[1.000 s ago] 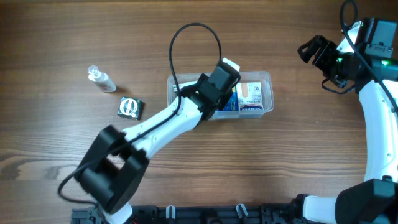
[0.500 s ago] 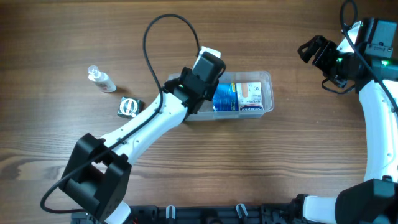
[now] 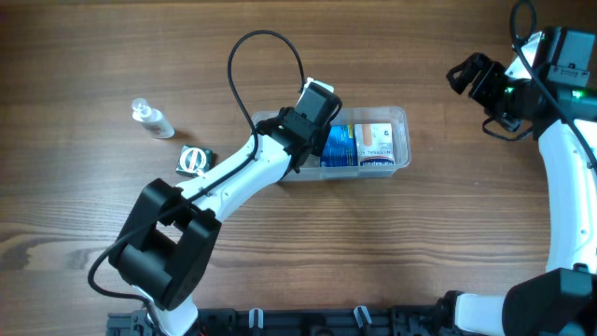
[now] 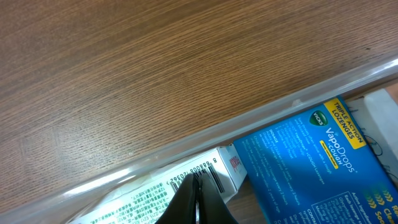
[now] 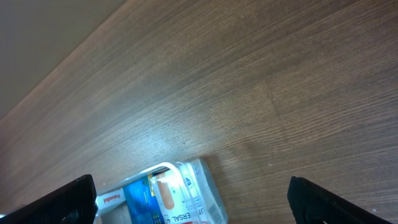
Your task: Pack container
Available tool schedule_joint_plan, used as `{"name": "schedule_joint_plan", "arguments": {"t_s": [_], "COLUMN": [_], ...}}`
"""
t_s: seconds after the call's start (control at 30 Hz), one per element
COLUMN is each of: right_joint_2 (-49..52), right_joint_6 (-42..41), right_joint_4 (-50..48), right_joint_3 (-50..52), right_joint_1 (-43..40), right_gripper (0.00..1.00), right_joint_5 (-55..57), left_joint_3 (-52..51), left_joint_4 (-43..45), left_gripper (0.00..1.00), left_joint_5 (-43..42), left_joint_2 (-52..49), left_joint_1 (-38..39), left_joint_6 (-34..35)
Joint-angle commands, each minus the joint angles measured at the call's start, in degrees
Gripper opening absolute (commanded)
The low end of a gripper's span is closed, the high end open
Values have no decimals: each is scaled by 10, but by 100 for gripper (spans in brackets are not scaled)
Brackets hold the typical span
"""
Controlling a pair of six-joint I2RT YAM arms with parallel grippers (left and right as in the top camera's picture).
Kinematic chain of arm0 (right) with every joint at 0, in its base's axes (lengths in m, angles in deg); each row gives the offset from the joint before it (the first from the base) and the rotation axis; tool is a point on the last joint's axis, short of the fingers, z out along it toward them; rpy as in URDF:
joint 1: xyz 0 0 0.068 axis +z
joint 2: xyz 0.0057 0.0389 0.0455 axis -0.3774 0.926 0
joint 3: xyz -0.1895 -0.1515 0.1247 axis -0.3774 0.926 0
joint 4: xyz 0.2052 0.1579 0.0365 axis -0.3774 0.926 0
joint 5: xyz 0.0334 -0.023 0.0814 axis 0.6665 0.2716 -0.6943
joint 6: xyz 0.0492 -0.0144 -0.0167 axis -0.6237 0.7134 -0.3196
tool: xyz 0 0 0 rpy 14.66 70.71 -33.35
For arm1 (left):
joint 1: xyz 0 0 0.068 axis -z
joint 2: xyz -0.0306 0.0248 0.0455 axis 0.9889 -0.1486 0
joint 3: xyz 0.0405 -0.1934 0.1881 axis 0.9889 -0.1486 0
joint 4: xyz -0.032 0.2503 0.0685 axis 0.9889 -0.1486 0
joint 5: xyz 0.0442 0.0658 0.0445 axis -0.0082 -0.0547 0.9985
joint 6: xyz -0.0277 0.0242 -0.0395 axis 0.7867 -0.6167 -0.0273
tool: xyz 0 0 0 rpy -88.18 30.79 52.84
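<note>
One pinched left claw hangs over container.

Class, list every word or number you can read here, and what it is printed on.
"VICKS", "VapoDrops", "TRIPLE ACTION": blue box.
"ERSAL", cut off: white-and-tan box.
Barcode digits and small print, white box: too blurred.
Overhead view: nothing legible.

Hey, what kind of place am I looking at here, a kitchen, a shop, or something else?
Probably a robot test bench rather than a home or shop. A left arm and a right arm work at a wood-grain table, where a clear container holds a throat-drop box.
</note>
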Motion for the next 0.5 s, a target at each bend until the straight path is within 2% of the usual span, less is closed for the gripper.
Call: {"name": "schedule_joint_plan", "arguments": {"t_s": [0.0,0.2,0.47], "right_joint_2": [-14,-14,-14], "right_joint_6": [-4,-3,-3], "right_joint_4": [-2,-2,-2], "right_joint_3": [-1,-1,-1], "right_joint_1": [0,0,0], "right_gripper": [100,100,100], "right_joint_5": [-9,-9,-9], "left_joint_3": [-1,-1,-2], "left_joint_4": [-6,-28,-77], "left_gripper": [4,4,4], "left_joint_5": [-24,-67,-68], "left_joint_2": [-15,-15,-15], "left_joint_1": [-1,4,40], "left_joint_6": [10,14,15]}}
